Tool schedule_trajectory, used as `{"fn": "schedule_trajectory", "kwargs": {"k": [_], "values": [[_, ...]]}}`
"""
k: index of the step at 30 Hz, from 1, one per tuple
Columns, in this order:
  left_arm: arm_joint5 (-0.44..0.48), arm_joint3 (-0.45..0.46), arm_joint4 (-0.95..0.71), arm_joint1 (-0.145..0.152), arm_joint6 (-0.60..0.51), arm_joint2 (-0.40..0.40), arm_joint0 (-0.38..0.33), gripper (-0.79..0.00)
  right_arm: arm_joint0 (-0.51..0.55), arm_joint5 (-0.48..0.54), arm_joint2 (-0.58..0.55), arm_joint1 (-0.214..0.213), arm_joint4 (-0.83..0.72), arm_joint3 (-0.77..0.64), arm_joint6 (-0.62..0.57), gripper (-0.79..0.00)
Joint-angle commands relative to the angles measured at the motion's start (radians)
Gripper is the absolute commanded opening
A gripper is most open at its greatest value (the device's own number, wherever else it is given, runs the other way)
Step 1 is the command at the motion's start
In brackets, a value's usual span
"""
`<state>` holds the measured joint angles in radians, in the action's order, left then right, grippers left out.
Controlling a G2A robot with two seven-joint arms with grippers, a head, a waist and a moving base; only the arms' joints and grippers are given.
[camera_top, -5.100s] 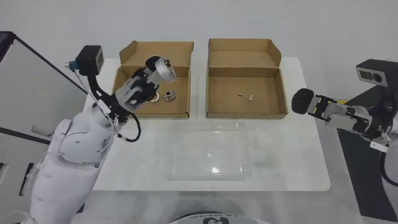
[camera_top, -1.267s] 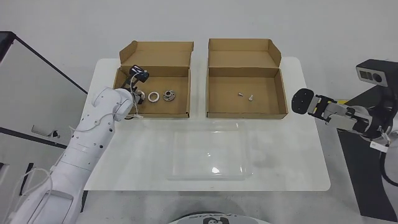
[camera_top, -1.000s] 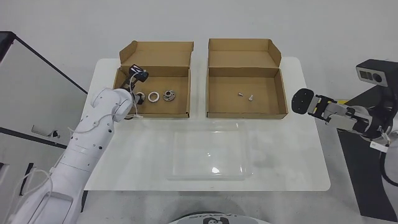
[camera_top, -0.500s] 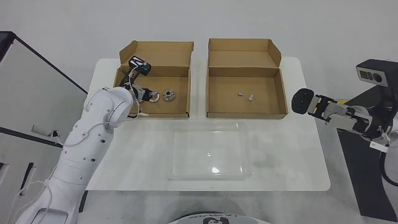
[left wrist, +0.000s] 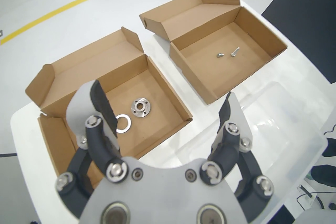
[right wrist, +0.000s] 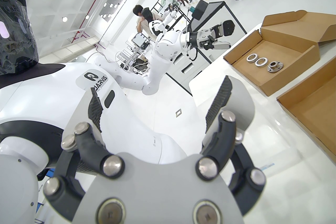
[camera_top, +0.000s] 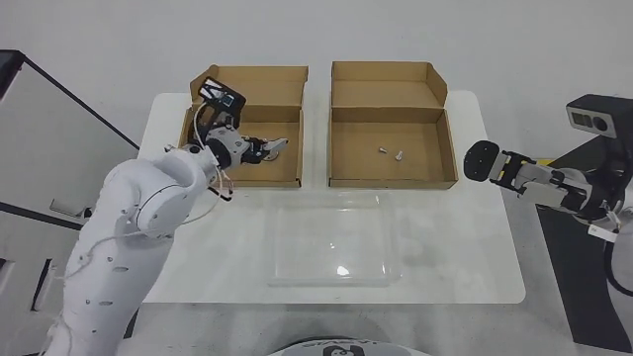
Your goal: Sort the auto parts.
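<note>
Two open cardboard boxes stand side by side. The left box holds two steel washers and a flanged hub. One washer lies by my left finger. The right box holds two small bolts. My left gripper hovers open and empty above the left box. My right gripper is open and empty, off the table's right side beyond the right box.
A clear plastic bin sits on the white table in front of the boxes. A grey panel stands off the table's left side.
My left gripper has lifted from the left box's left end and swung to point over its middle. The right arm has not moved.
</note>
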<state>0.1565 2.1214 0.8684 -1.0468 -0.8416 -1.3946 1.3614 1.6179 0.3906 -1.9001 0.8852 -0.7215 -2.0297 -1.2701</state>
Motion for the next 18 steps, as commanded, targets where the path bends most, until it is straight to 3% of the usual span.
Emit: {"fn": "schedule_trajectory", "kwargs": {"k": [1, 7, 18], "values": [[0.022, 0.034, -0.028, 0.002, 0.036, -0.026, 0.020, 0.000, 0.000, 0.000, 0.000, 0.000, 0.000, 0.000, 0.000, 0.000], [0.086, 0.090, -0.119, 0.008, 0.132, -0.137, 0.111, 0.000, 0.000, 0.000, 0.000, 0.000, 0.000, 0.000, 0.000, 0.000], [0.173, 0.156, -0.197, 0.021, 0.162, -0.372, 0.241, 0.000, 0.000, 0.000, 0.000, 0.000, 0.000, 0.000, 0.000, 0.000]]}}
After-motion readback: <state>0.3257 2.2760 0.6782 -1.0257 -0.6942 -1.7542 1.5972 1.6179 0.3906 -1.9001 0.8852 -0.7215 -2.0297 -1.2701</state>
